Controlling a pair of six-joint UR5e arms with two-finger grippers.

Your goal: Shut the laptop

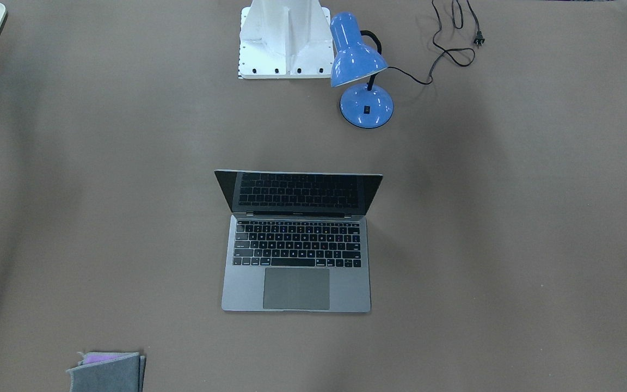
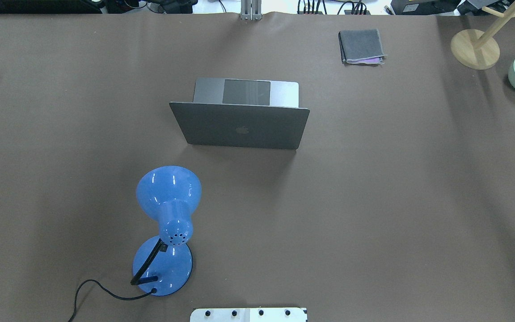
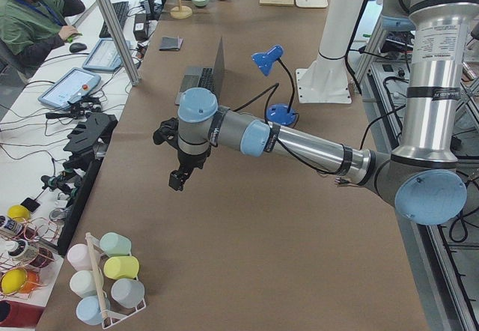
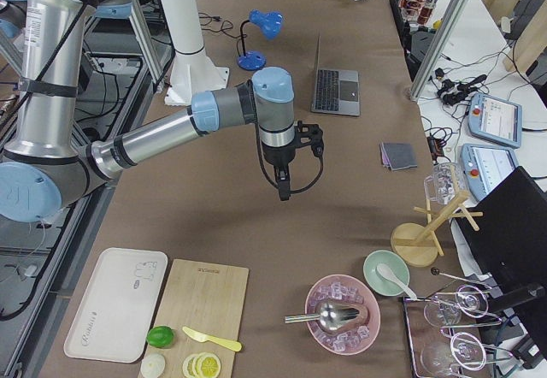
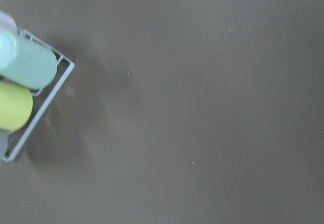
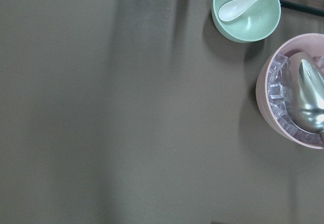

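The laptop (image 1: pixel 297 239) stands open on the desk (image 1: pixel 509 218); left claw (image 3: pixel 177 180) and right claw (image 4: pixel 283 191) hang well away — open or closed, I cannot tell. Press the lid's (image 2: pixel 239 129) top edge down slowly.

Silver tubes, pale-blue joint caps: left arm (image 3: pixel 299 145) and right arm (image 4: pixel 154 143) alike. Black left hand (image 3: pixel 177 183), right hand (image 4: pixel 284 191), wrist cables. White pedestal (image 1: pixel 283 41), black screws at 6 o'clock.

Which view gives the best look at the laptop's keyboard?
Exterior front-facing: the laptop opens toward it, the keyboard fully visible. Overhead shows only the lid's back and the trackpad. Both side views show the laptop small and far; the wrist views miss it.
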